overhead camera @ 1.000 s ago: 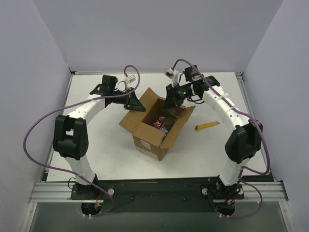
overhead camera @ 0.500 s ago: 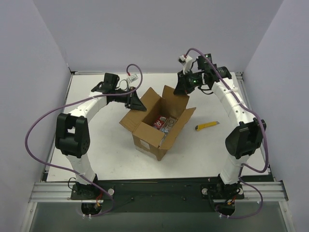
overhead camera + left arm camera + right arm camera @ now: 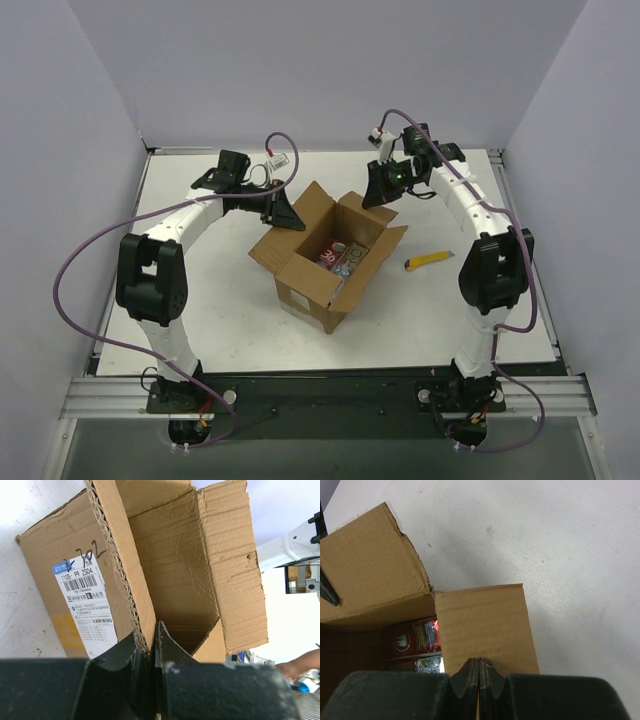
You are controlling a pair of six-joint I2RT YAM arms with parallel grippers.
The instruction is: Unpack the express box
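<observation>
Two flaps of the express box (image 3: pixel 318 288) are the business of this moment. The box sits open near the middle of the tabletop (image 3: pixel 220 310), turned at an angle, with a yellow utility knife (image 3: pixel 429 261) lying apart on its right. The left tool (image 3: pixel 148 635) pinches the corrugated edge of the upright flap on the far-left side, one finger on each face of the cardboard, next to the white label (image 3: pixel 85 605). The right tool (image 3: pixel 478 661) hangs over the far flap (image 3: pixel 485 622) with its fingers pressed together and nothing between them. Whether it touches that flap cannot be told.

Inside, a red carton (image 3: pixel 412 639) and a pale pack beside it lie in the bottom, not yet lifted. The step in hand looks like holding the flaps back to clear the mouth, so the unpacking proper is not yet begun. Next, the right tool would likely need to spread, come down between the flaps and close on the red carton. Meanwhile the left tool's grip should steady the box.
</observation>
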